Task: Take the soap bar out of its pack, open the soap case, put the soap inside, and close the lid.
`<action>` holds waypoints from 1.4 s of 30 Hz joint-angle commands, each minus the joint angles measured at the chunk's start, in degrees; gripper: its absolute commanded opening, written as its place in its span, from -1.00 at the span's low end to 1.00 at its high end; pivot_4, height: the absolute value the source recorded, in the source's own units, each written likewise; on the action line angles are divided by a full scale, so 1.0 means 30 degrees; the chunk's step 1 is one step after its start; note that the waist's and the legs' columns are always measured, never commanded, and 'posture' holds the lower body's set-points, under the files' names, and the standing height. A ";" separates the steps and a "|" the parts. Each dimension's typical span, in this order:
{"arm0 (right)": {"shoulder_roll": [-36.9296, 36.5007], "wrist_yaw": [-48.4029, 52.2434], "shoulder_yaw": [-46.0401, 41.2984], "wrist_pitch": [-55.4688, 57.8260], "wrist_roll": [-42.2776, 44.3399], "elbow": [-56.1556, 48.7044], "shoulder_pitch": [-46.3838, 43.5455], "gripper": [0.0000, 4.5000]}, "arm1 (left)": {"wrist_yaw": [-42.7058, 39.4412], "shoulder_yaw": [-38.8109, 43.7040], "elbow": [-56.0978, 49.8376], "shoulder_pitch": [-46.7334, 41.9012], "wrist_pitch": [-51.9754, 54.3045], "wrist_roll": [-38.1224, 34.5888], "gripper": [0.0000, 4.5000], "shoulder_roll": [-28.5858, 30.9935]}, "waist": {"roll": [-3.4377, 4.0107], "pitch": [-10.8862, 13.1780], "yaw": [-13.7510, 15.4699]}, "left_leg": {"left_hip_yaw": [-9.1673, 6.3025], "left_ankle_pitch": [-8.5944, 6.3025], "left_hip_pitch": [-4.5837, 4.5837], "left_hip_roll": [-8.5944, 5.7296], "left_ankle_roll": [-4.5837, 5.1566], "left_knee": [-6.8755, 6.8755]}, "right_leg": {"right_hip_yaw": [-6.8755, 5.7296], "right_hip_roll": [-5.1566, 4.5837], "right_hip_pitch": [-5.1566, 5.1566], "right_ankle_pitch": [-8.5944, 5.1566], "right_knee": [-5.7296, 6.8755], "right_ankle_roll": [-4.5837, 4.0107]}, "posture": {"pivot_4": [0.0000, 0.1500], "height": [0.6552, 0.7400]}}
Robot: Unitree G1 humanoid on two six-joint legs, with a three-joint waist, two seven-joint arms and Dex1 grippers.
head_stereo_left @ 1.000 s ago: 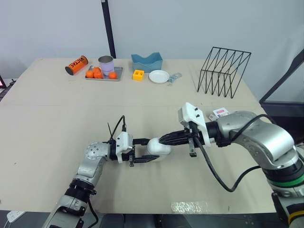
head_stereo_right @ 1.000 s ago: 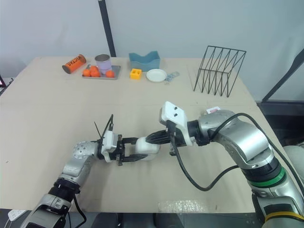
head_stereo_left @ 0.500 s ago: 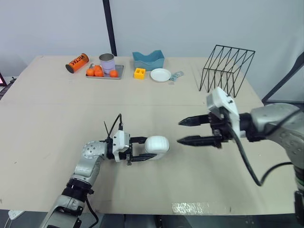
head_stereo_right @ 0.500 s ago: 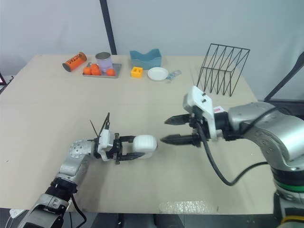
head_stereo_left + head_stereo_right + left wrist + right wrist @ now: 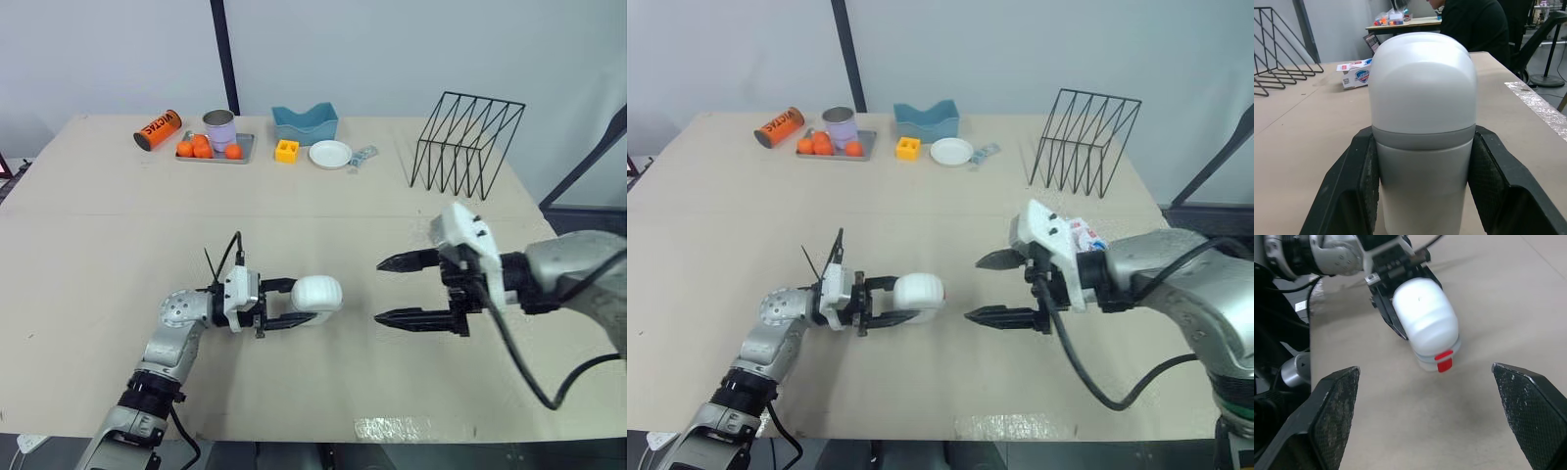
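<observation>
White case [image 5: 315, 294] is pinched in your left hand [image 5: 299, 302], a black finger [image 5: 1364, 166] pressed against each long side, low over the middle of the tabletop [image 5: 118, 245]. I can't tell whether it rests on the surface or hangs just above. That side grip makes sense: it leaves the top and the right end free. Look at the right end: the red latch [image 5: 1444, 361] points straight at your right hand [image 5: 380, 291], so the left is working as a vice, offering the catch to the other side.

Your right hand is spread wide, nothing in it, level with the case and a clear gap to its right, lined up on that latch end. The lid looks shut, seam closed all round, and from here I can't say whether anything is inside.

The pack [image 5: 1355, 76] lies on the tabletop, far right, close by your right arm and well apart from the case. My read is that the latch is the job in hand. Go in narrower, because a wide grab could shove the case out of the left's pinch.
</observation>
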 commanded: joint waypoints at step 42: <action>0.2027 -0.2858 -0.0181 -0.1585 -0.1884 0.1303 0.1186 1.00 | 2.2976 0.9526 0.2290 -0.7395 3.4086 -1.5717 0.99 -0.1519 | -0.0059 0.0043 0.0030 | -0.0049 0.0025 -0.0005 -0.0049 -0.0043 0.0018 | -0.0022 -0.0038 0.0022 -0.0047 0.0028 0.0085 | 1.00 1.00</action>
